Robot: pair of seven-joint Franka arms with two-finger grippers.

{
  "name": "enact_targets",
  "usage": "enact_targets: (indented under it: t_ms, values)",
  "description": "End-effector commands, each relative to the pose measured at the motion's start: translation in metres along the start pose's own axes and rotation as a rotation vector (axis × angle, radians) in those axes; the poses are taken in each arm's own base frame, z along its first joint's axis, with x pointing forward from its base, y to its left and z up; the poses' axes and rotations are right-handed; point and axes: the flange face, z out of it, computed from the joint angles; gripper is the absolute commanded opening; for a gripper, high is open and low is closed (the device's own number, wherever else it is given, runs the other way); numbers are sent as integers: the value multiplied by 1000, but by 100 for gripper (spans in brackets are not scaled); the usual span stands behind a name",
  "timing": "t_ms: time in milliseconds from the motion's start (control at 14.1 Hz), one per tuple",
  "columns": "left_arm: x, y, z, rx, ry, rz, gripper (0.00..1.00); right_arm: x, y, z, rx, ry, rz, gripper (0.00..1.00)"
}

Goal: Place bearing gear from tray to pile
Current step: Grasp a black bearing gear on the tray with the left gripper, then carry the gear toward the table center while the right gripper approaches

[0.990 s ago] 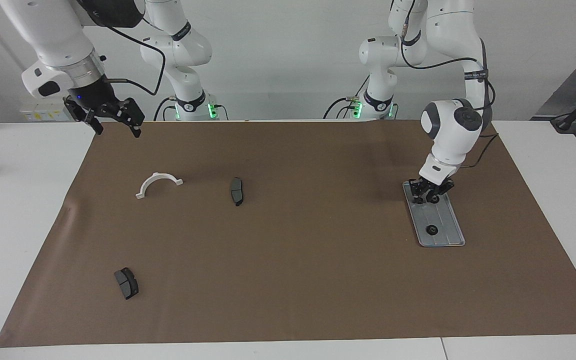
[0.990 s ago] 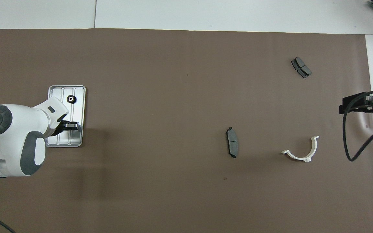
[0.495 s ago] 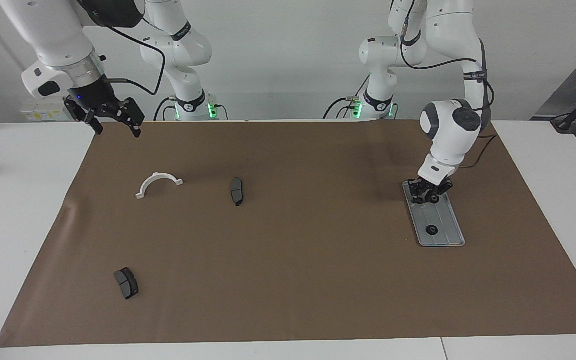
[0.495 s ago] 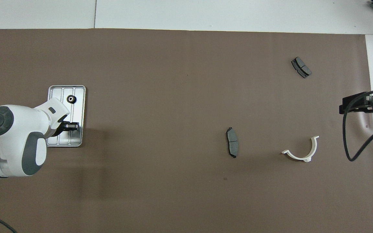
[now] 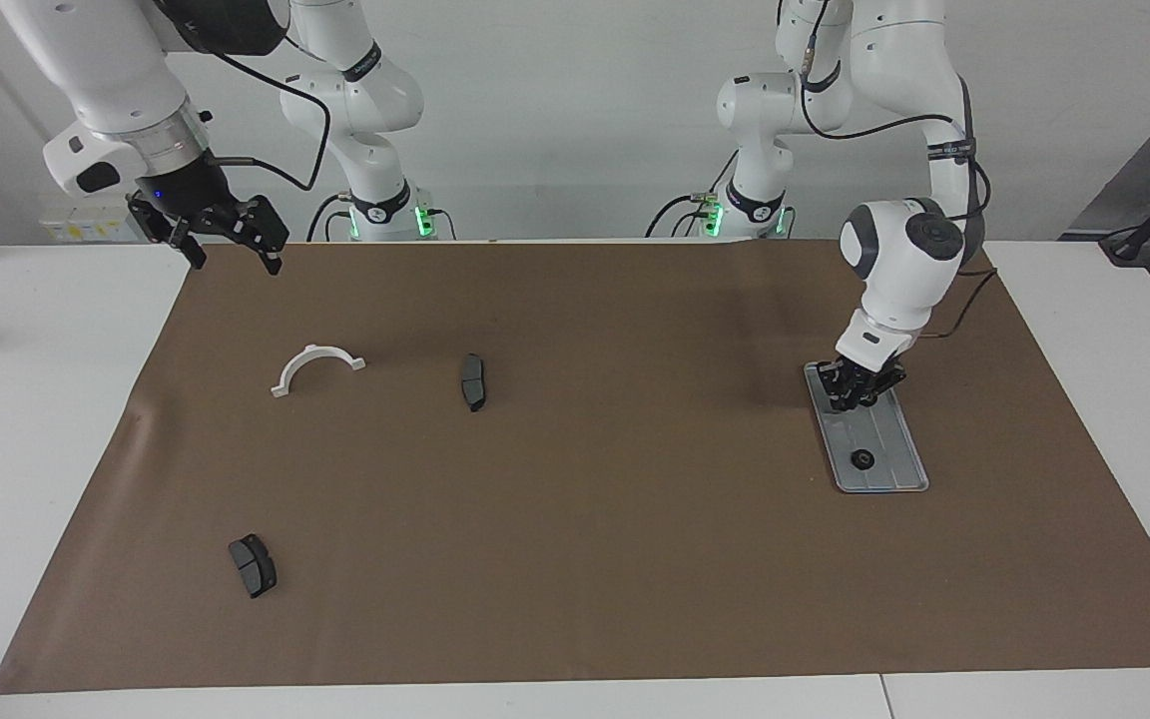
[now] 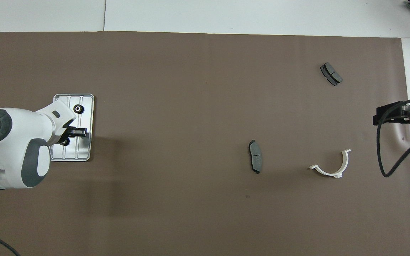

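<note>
Over the left arm's end of the brown mat (image 5: 575, 559) that covers the white surface (image 5: 36, 449), my left end effector (image 5: 857, 397) comes straight down onto the end of the tray (image 5: 896, 471) nearer the robots. Its fingertips are drawn together; I cannot tell whether anything is pinched between them. The tray lies inside the mat's edge with a strip of bare mat on every side. A broad stretch of bare mat runs from it toward the right arm's end. There a dark brake pad (image 5: 473, 381) and a white curved bracket (image 5: 318, 367) lie beside each other. A second brake pad (image 5: 253, 565) lies farther from the robots, near the mat's corner. The tray is a flat, silver-grey rectangle with rounded corners, a raised rim and ridges along its length. Its long axis runs from the robots' end of the surface outward, slightly askew to the mat's edges. A small black toothed gear (image 5: 862, 460) with a pale centre lies flat on the tray's end farther from the robots, apart from my left end effector. My right end effector (image 5: 236, 258) waits in the air over the mat's edge at the right arm's end, fingers spread wide, holding nothing.
</note>
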Motion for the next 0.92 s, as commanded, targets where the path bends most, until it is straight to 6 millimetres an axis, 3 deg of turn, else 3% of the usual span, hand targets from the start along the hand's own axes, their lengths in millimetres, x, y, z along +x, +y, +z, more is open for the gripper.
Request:
enact_targets:
  t_ms: [0, 424, 637, 849]
  values:
    - [27, 44, -33, -14, 7, 16, 0, -8, 0, -3, 22, -13, 11, 100]
    - [36, 169, -42, -2, 47, 8, 0, -8, 1, -3, 22, -13, 13, 100]
    - [35, 234, -33, -2, 52, -9, 0, -8, 1, -3, 22, -13, 13, 100]
    - [51, 288, -21, -10, 63, -38, 0, -8, 1, -3, 21, -10, 19, 100]
